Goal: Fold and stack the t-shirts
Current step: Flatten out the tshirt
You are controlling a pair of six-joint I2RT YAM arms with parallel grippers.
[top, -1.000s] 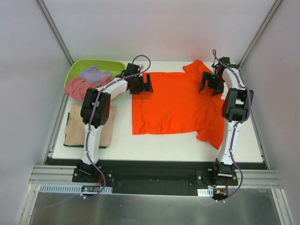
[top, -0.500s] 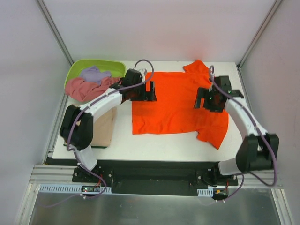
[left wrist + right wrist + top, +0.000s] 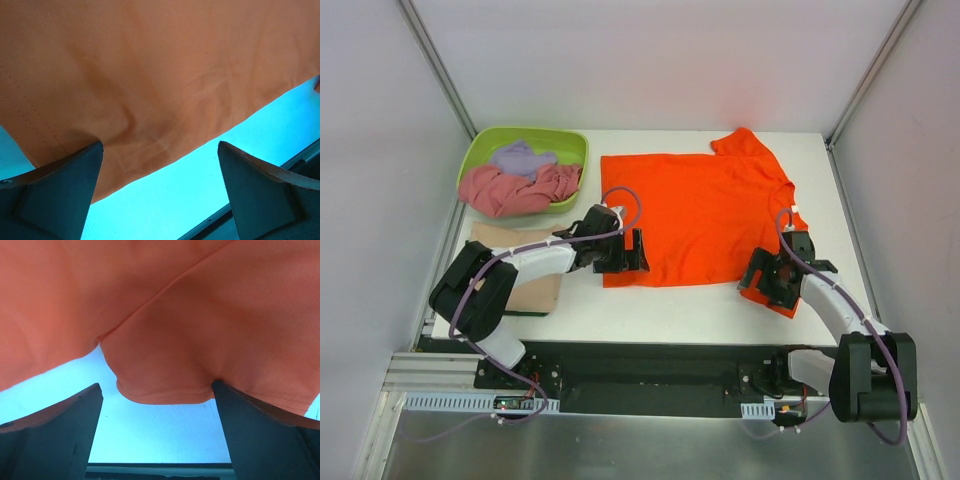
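Orange t-shirt point(image 3: 695, 215) lies flat on the table point(image 3: 700, 305), near side running left to right. My left gripper point(image 3: 632, 252) is at its near-left corner, my right gripper point(image 3: 760, 285) at the near-right sleeve. Both spread wide over the cloth edge, gripping nothing. Cloth extends away from me.

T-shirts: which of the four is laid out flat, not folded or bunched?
The orange t-shirt, spread open in the middle. The tan t-shirt lies folded at the left; the pink t-shirt and lavender t-shirt are crumpled in the green tub.
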